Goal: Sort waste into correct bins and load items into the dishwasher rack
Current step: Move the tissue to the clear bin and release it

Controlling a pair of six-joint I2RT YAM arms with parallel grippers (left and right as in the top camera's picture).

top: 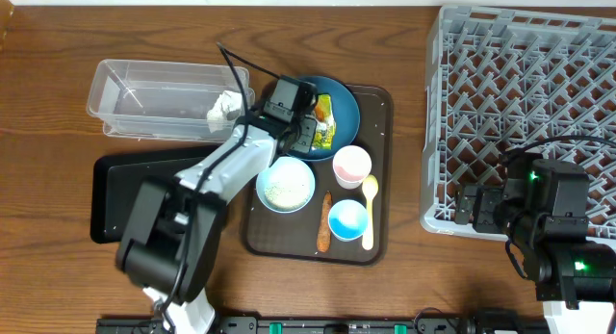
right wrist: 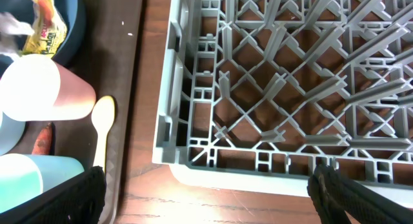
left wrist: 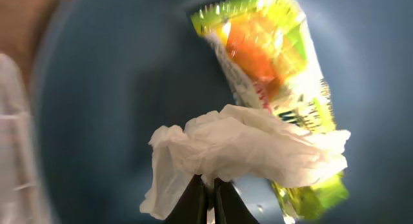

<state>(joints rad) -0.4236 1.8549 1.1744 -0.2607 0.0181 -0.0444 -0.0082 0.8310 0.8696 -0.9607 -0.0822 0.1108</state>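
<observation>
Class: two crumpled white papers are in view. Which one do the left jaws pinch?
The paper over the blue plate, beside the green-orange wrapper; the other paper lies in the clear tub.

A brown wooden bench (top: 58, 74) carries four things; a clear plastic tub (top: 144, 98) lies at the rear left; a shallow black tray (top: 120, 194) lies just in front of it, partly under the left arm; a dark brown serving tray (top: 377, 228) sits mid-bench; the large grey dishwasher rack (top: 520, 93) lies at the right, bare wood between it and the serving tray.
</observation>
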